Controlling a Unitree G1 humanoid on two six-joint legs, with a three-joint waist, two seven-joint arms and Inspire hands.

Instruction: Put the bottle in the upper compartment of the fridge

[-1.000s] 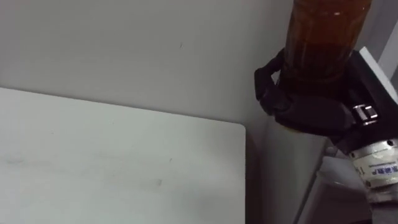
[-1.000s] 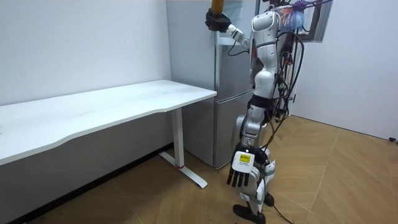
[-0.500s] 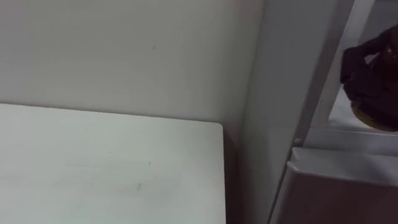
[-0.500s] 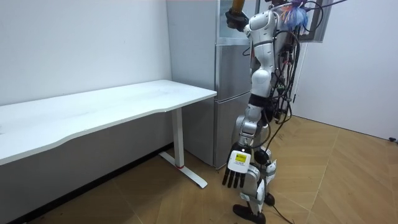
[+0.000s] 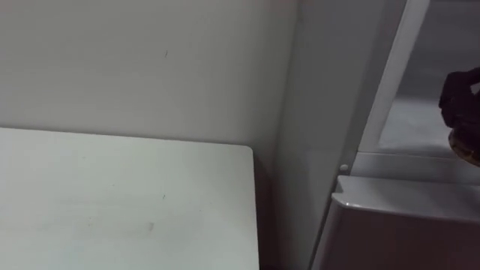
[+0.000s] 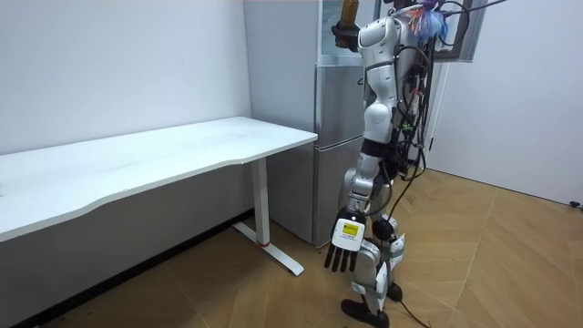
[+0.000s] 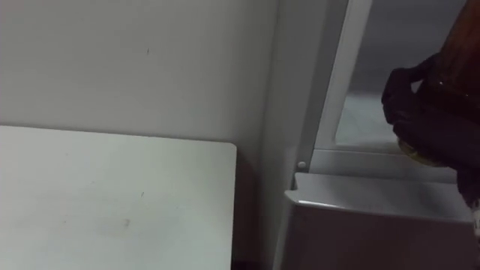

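Locate the bottle at the open front of the upper fridge. It stands upright and holds amber-brown liquid. The curled dark fingers of the right robot hand wrap its lower body. Its base is just above the compartment's lower front edge; you cannot tell whether it touches that edge. The upper fridge stands open, with a white frame and a pale grey interior.
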